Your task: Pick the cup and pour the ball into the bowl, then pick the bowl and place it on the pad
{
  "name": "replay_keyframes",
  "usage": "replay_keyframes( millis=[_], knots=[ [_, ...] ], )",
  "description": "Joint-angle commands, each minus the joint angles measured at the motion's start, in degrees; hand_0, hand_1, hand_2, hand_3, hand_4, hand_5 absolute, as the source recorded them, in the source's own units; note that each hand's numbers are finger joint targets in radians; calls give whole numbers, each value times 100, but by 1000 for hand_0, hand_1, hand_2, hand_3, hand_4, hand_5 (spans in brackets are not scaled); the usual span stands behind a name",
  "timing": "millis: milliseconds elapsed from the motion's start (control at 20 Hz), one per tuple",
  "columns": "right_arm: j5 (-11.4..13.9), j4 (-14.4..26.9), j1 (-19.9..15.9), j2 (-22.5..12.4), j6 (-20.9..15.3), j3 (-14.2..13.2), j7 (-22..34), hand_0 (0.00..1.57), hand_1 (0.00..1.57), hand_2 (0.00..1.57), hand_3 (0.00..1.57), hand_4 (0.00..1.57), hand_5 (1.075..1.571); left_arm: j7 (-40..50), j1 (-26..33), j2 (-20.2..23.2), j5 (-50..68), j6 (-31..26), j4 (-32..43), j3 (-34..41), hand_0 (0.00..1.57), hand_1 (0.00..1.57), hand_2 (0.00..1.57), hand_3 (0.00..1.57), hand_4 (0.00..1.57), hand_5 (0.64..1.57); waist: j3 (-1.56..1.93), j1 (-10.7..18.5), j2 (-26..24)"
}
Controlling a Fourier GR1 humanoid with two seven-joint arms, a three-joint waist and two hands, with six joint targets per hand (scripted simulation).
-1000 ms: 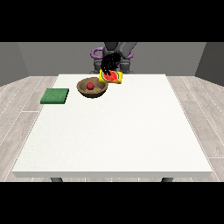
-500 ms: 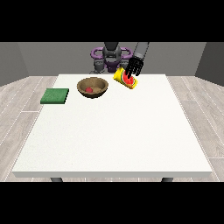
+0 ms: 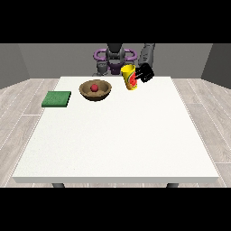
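Note:
A yellow cup [image 3: 130, 77] with a red mark on its side stands nearly upright near the table's far edge. The hand at the view's right [image 3: 144, 73] is curled round it from the right. Left of the cup sits a brown bowl [image 3: 102, 94] holding a red ball [image 3: 94, 87]. A green pad [image 3: 57, 99] lies flat near the table's left edge, apart from the bowl. The other hand does not show.
The white table [image 3: 117, 135] stretches wide towards the camera. The robot's body [image 3: 115, 56] stands behind the far edge. Grey wooden floor surrounds the table.
The hand at the view's right has carried the cup rightwards away from the bowl and turned it from tilted over to nearly upright. The ball stays in the bowl.

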Motion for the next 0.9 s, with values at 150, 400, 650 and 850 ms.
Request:
replay_keyframes(
  millis=[150,400,650,850],
  knots=[
    [333,-96,32,282,-367,210,8,0,0,0,0,528,1564,-1144,131,-136,2470,-2468,-862,1199,409,409,0,0,262,1569,37,688,410],
    [878,-996,-128,575,-824,757,179,0,0,0,0,488,1566,-1788,170,824,3301,-4154,-377,1877,0,0,0,0,0,1557,86,422,1150],
    [1298,-431,-136,846,-997,936,-274,0,0,0,0,484,1569,-1033,-483,1941,3556,-5021,-165,2062,0,0,0,0,0,1537,111,563,1542],
    [1308,393,41,954,-853,876,-892,0,0,0,0,477,1570,-534,-854,2556,3555,-5045,-255,2119,0,0,0,0,0,1515,120,525,1593]
  ],
)
